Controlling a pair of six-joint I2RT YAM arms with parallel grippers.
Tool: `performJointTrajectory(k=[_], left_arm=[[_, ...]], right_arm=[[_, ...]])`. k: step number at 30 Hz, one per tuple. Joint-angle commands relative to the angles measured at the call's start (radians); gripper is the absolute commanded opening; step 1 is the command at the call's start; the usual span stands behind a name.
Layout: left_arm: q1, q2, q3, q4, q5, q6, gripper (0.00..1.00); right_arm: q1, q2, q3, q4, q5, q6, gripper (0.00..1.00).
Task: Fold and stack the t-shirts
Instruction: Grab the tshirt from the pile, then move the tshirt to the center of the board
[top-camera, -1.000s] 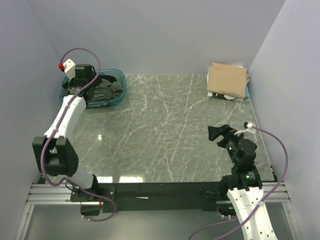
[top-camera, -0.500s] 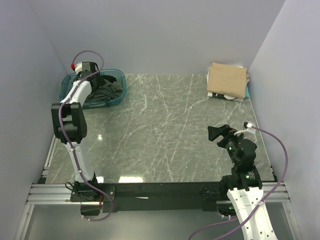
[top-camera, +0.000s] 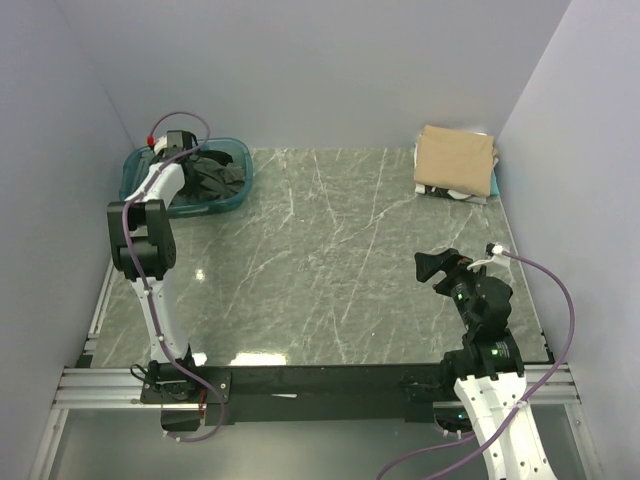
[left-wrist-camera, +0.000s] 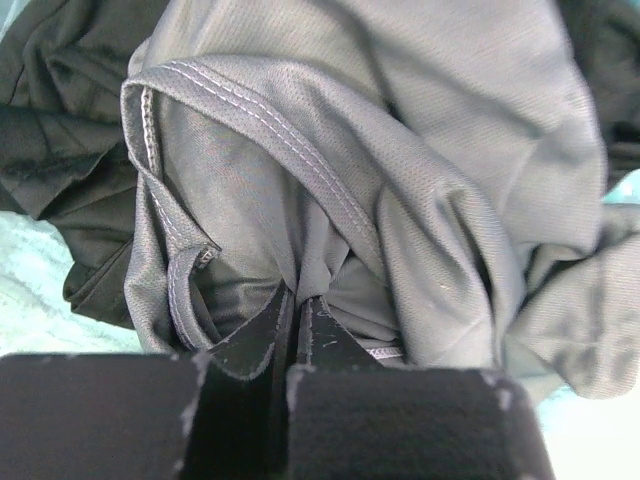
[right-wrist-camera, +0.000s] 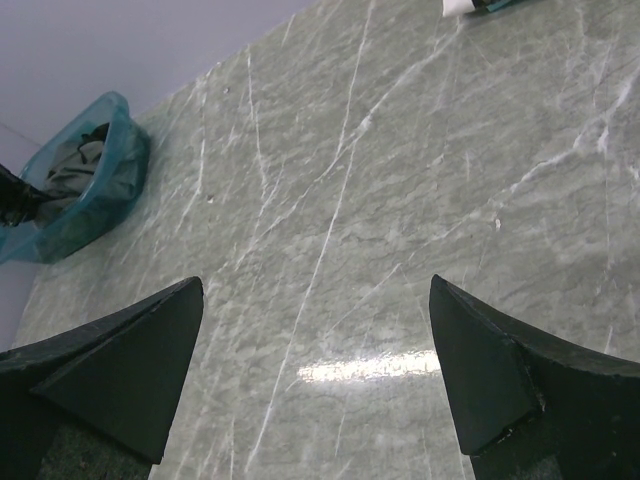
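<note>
– T-shirts (top-camera: 212, 180): where do they lie, going by the hands?

– Across the tabletop (top-camera: 330, 260), well apart from the right hand (right-wrist-camera: 315, 300), the teal tub (top-camera: 243, 152) holds a loose heap, and the left hand (left-wrist-camera: 295, 325) is down in it. The tan t-shirt (top-camera: 455, 155) lies folded ahead of the right hand, with white and teal cloth showing beneath it.

– What has changed?

– The left arm has reached forward and sunk the hand deeper into the tub. Its fingers are pressed together on a fold of the grey t-shirt (left-wrist-camera: 420, 150), and the black t-shirt (left-wrist-camera: 60, 110) lies just beside the hand. I judge the grasp made, so lifting out comes next. The right hand stays spread above the tabletop, unmoved.
</note>
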Motion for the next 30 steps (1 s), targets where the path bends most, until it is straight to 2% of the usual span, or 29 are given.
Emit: performJointTrajectory(k=[1, 12, 16, 21, 26, 30], left_arm=[[0.004, -0.07, 0.056, 0.028, 0.022, 0.019, 0.01], [0.004, -0.423, 0.013, 0.122, 0.005, 0.041, 0.01], [0.004, -0.501, 0.063, 0.11, 0.025, 0.047, 0.01], [0.004, -0.63, 0.039, 0.168, 0.056, 0.036, 0.01], [-0.001, -0.751, -0.019, 0.226, 0.199, -0.002, 0.01], [-0.027, -0.851, -0.01, 0.228, 0.309, -0.022, 0.01]], right_arm=[[0.005, -0.006, -0.008, 0.036, 0.0, -0.013, 1.0], [0.005, -0.004, -0.006, 0.031, -0.009, -0.016, 1.0], [0.005, -0.019, -0.011, 0.033, -0.006, -0.013, 1.0], [0.005, -0.027, -0.012, 0.031, -0.006, -0.013, 1.0], [0.005, -0.026, -0.011, 0.033, -0.008, -0.015, 1.0], [0.005, -0.026, -0.011, 0.033, -0.009, -0.015, 1.0]])
